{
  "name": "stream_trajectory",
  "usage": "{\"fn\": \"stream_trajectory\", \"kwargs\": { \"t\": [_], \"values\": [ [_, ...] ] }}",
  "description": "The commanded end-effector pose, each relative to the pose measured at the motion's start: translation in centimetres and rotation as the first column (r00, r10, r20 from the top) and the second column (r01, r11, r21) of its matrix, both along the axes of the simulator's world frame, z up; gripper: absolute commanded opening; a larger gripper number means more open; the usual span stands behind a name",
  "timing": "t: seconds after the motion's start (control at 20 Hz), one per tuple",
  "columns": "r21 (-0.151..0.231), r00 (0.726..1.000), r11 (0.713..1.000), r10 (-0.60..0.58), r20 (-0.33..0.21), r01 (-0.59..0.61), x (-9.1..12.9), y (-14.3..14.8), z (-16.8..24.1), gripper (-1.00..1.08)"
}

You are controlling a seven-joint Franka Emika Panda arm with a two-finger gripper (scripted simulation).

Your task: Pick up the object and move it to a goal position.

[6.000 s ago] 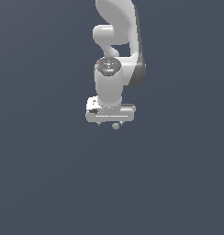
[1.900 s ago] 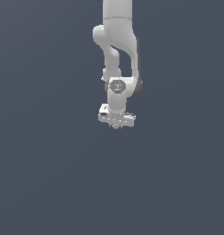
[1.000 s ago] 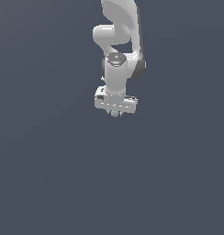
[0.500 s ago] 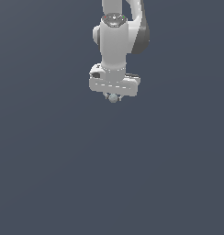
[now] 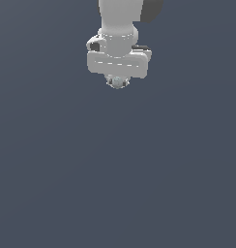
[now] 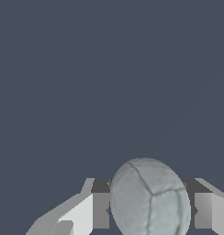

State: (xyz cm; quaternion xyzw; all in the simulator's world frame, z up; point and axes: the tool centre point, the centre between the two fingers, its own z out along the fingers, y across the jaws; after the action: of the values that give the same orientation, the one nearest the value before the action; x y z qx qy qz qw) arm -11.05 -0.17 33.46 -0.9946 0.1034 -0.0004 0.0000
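So the arm (image 5: 121, 19) is hanging down from the top of the exterior view, white body with a dark grey joint cap (image 5: 151, 8) peeking out on the exterior view's right. The pincer (image 5: 117, 81) sits at the bottom of the wide white hand block, and it's clamped on the ball (image 5: 117, 82), a tiny pale grey-blue thing that's way narrower than the hand block above it. From the exterior view you only really see the ball poking out just under the block, with the fingers hugging it so tightly they're hard to pick apart.

The wrist view makes it a lot clearer. The ball (image 6: 149, 198) fills the gap between the two fingers (image 6: 101, 210), and it's touching both of them, one on each side. It's matte, with faint seam lines running across it like a little stitched ball. The fingers are grey on their inner faces and white further out.

Everything around is just flat dark blue-grey, in both views, so I can't tell how high the ball is above any worktop or floor. No goal marker that I can make out either. The ball is off whatever surface there is, carried in the pincer's grip near the top middle of the exterior view.
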Motion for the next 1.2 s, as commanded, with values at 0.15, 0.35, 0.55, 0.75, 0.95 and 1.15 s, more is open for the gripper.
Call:
{"fn": "stream_trajectory", "kwargs": {
  "t": [0.15, 0.35, 0.55, 0.75, 0.95, 1.15],
  "values": [
    [0.0, 1.0, 1.0, 0.0, -0.001, 0.0, -0.1, -0.4, 5.5, -1.0],
    [0.0, 1.0, 1.0, 0.0, -0.001, 0.0, -0.1, -0.7, 8.8, -1.0],
    [0.0, 1.0, 1.0, 0.0, -0.001, 0.0, 0.0, -0.8, 11.3, -1.0],
    [0.0, 1.0, 1.0, 0.001, -0.001, -0.001, 0.1, -1.0, 13.1, -1.0],
    [0.0, 1.0, 1.0, 0.001, -0.001, -0.001, 0.2, -1.0, 14.1, -1.0],
    [0.0, 1.0, 1.0, 0.001, -0.001, -0.001, 0.3, -1.1, 14.3, -1.0]
  ]
}}
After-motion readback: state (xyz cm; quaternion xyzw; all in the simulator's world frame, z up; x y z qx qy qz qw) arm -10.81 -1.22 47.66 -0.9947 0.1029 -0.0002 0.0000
